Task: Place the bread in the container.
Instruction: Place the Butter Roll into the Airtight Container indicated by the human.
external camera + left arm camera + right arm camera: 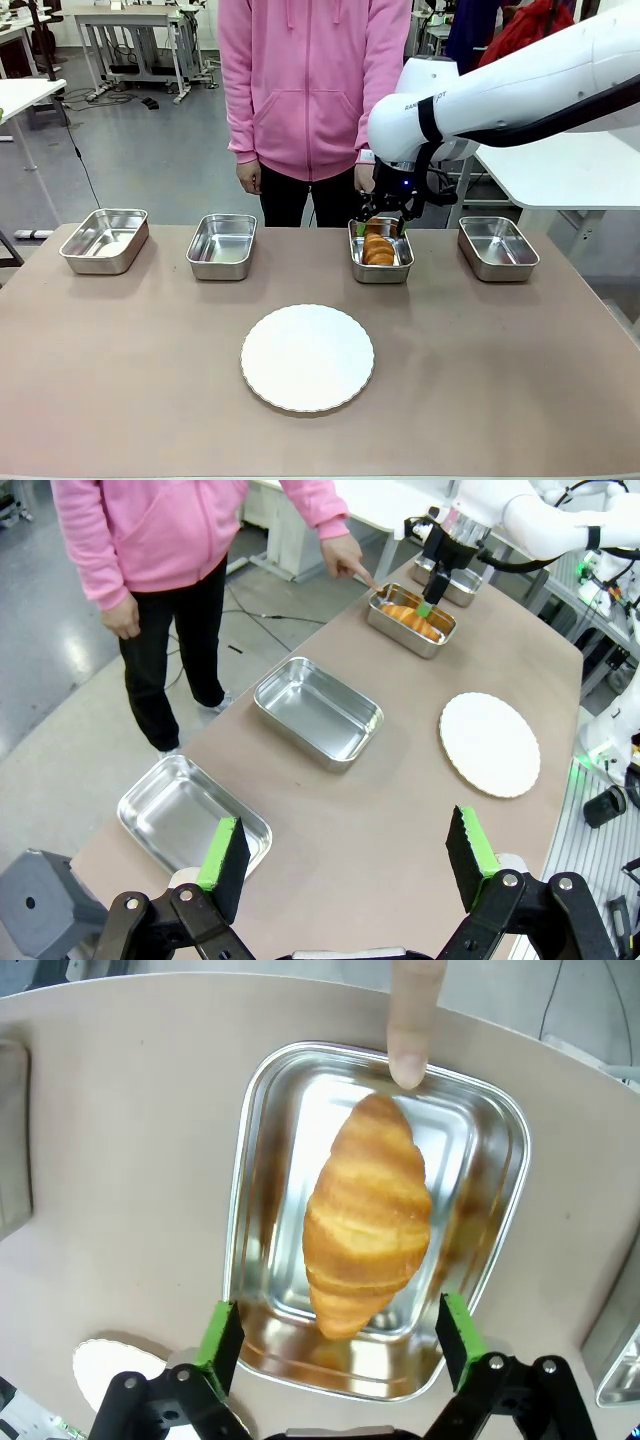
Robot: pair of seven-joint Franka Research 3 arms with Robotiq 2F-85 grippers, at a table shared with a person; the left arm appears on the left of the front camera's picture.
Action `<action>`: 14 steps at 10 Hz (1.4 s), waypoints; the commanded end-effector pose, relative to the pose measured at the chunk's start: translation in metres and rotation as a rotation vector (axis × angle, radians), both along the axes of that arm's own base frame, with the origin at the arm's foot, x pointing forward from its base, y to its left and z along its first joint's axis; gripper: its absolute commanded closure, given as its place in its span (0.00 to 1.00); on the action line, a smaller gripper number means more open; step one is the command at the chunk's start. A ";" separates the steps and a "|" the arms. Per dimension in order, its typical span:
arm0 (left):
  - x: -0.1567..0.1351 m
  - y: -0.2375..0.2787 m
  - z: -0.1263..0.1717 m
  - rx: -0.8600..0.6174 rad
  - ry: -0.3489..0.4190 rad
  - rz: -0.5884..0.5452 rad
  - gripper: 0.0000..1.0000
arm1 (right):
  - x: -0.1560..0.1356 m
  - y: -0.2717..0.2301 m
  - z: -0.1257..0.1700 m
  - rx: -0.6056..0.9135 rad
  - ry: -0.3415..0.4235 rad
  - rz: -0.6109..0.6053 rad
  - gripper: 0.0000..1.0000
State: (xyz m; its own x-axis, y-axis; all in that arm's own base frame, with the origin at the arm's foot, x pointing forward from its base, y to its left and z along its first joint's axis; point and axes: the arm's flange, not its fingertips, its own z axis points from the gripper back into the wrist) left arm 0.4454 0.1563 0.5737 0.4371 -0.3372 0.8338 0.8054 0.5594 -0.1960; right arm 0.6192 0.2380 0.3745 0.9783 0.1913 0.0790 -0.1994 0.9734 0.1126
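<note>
The bread (367, 1222), a golden-brown ridged croissant, lies inside the container (255, 1160), a shiny steel tray that is third from the left in the far row (355, 262). My right gripper (340, 1335) hovers just above it, jaws open on either side of the croissant and not touching it; in the front view the right gripper (385, 222) hangs over the tray's far end above the bread (378, 249). A person's finger (410, 1020) points at the tray's far rim. My left gripper (347, 855) is open with nothing between its fingers, high over the table's left end.
Three more steel trays sit in the far row: two on the left (104, 240) (222, 245) and one at the right (497, 247). A round white plate (307, 357) lies mid-table. The person in a pink hoodie (310, 80) stands at the far edge.
</note>
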 end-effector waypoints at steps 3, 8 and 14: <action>-0.002 0.000 0.001 0.000 -0.009 -0.009 0.00 | -0.002 0.000 0.004 0.001 -0.008 0.000 0.00; -0.002 0.000 0.001 0.000 -0.009 -0.009 0.00 | -0.002 0.000 0.004 0.001 -0.008 0.000 0.00; -0.002 0.000 0.001 0.000 -0.009 -0.009 0.00 | -0.018 -0.002 0.015 -0.004 -0.026 -0.003 0.00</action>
